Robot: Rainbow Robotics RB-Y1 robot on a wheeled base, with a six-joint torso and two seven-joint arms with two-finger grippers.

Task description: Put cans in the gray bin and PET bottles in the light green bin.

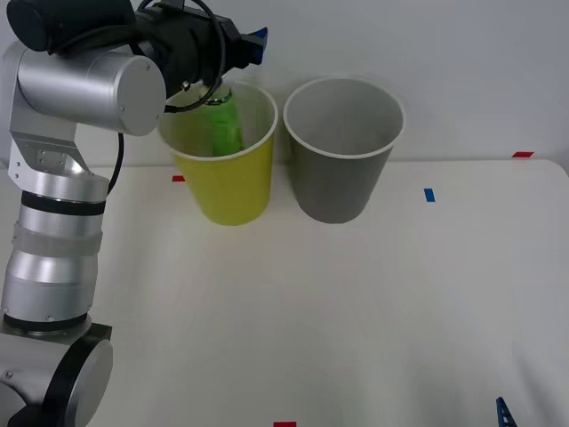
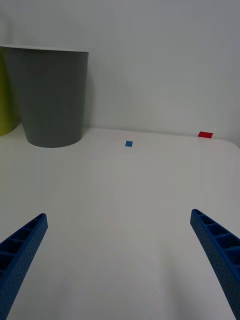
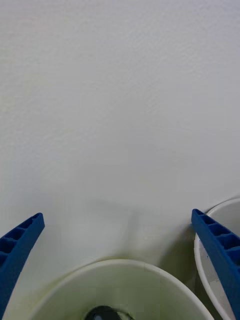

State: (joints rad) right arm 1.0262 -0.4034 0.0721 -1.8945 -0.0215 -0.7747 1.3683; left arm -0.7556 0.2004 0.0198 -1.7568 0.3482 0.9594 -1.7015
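Observation:
The light green bin [image 1: 227, 182] stands at the back of the table, with the gray bin [image 1: 342, 160] close on its right. A small green PET bottle [image 1: 223, 123] is dropping into the light green bin. Its black cap [image 3: 104, 314] shows low within the bin's white rim [image 3: 120, 262]. My left gripper [image 1: 238, 52] hangs open just above this bin, holding nothing. In its wrist view the left gripper [image 3: 117, 216] is spread wide. My right gripper [image 2: 118, 215] is open low over the table's front right, facing the gray bin [image 2: 50, 95]. Cans are out of view.
A white wall rises directly behind both bins. Small tape marks lie on the white table [image 1: 356, 302]: a blue one [image 1: 429, 195], a red one [image 1: 523, 154] at the back right, and another red one [image 1: 284, 424] at the front edge.

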